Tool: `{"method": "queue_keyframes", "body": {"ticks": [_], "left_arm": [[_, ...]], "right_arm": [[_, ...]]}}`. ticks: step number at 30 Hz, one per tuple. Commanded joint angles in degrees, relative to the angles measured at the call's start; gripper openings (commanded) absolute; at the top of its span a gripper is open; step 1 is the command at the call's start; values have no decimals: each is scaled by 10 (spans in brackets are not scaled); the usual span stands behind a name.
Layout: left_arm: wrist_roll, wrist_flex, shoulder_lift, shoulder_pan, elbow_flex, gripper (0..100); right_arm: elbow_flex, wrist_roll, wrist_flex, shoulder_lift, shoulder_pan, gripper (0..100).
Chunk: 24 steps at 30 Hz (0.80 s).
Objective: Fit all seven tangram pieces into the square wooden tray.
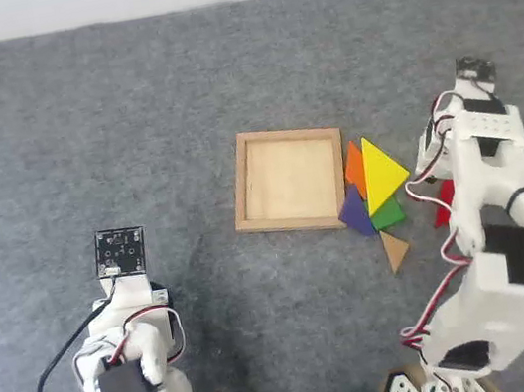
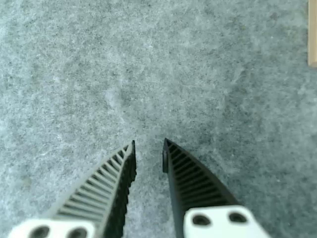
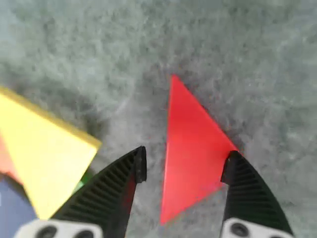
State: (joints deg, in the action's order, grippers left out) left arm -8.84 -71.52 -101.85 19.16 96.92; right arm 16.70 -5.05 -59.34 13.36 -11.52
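Grey felt is seen across the whole worktop (image 1: 130, 127), with a pale strip of wall along its far edge.

- The square wooden tray (image 1: 289, 133) is placed near the middle of the worktop, slightly skewed; bare wood is shown on its floor.
- The pieces are clustered outside the tray, against its side nearest the right arm (image 1: 495, 217). An orange piece (image 1: 354, 168) is set against the rim, with a yellow triangle (image 1: 381, 174) beside it. A purple piece (image 1: 354, 211) and a green piece (image 1: 388, 214) are tucked below those two. A tan triangle (image 1: 394, 250) is set just apart, nearer the arm bases.
- A red triangle (image 1: 443, 204) is placed alone, a little away from the cluster and partly hidden by the right arm in the high view.
- The right gripper (image 3: 186, 153) is held low and spread wide, one finger on each side of the red triangle. Contact with the piece cannot be made out. The yellow triangle's corner is seen beside one finger.
- The left arm (image 1: 135, 368) is kept well away from the tray. The left gripper (image 2: 149, 144) is parted by a narrow gap, with nothing held and only felt beneath. A pale strip (image 2: 312, 34) at the edge of the left wrist view is probably the tray's rim.
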Motion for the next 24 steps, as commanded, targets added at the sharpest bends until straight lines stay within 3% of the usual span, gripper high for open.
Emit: {"method": "queue_keyframes", "body": {"ticks": [1,3,10,24], "left_arm": [[1,0,-7,3,-4,90],[1,0,-7,3,-4,90],[1,0,-7,3,-4,90],[1,0,-7,3,-4,90]], "right_arm": [[-14,7,14,7,-7,362],[-15,6,10,6,-12,408],[-13,5,14,11,-30,352],[-18,7,0,39,-33,351]]}}
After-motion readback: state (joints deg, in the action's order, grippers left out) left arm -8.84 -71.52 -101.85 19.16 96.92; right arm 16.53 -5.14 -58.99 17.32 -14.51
